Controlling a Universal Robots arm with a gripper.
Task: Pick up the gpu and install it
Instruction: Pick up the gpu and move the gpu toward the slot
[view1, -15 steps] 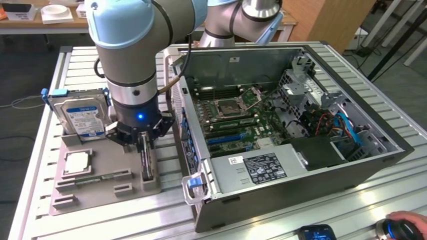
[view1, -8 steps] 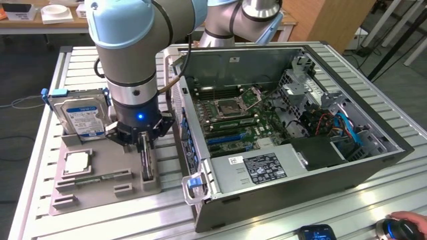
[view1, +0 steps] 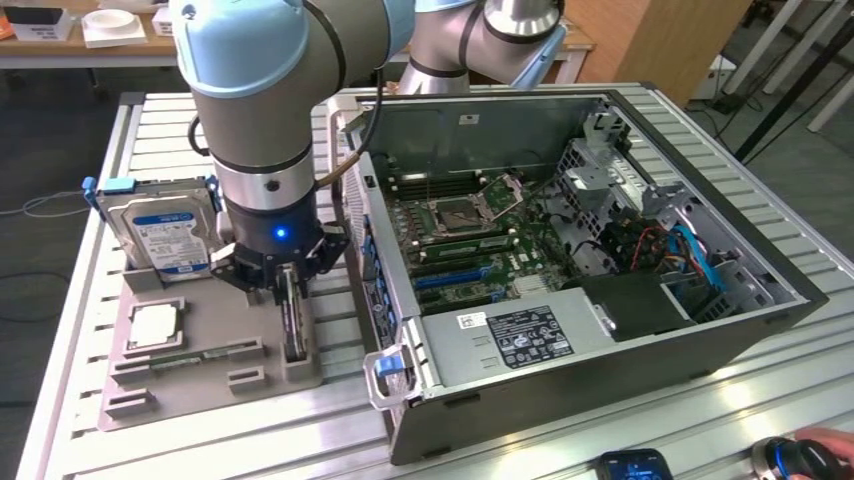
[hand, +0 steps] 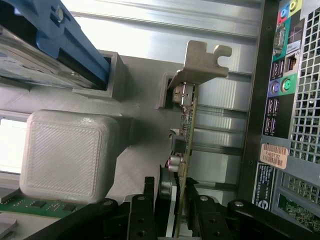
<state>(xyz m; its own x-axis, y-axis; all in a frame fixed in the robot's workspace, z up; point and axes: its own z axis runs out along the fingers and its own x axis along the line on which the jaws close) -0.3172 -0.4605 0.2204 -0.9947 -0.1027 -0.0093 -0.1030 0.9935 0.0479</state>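
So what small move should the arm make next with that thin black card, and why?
Probably a slow, straight lift. The gripper closely straddles the thin flat black circuit card, which stands edge-on in the grey plastic holder beside the open computer case; lifting straight should free it from the slot without scraping.

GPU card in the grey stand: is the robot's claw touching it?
Cannot tell. In the wrist view the gripper straddles the gpu closely, but no contact or gap shows plainly.
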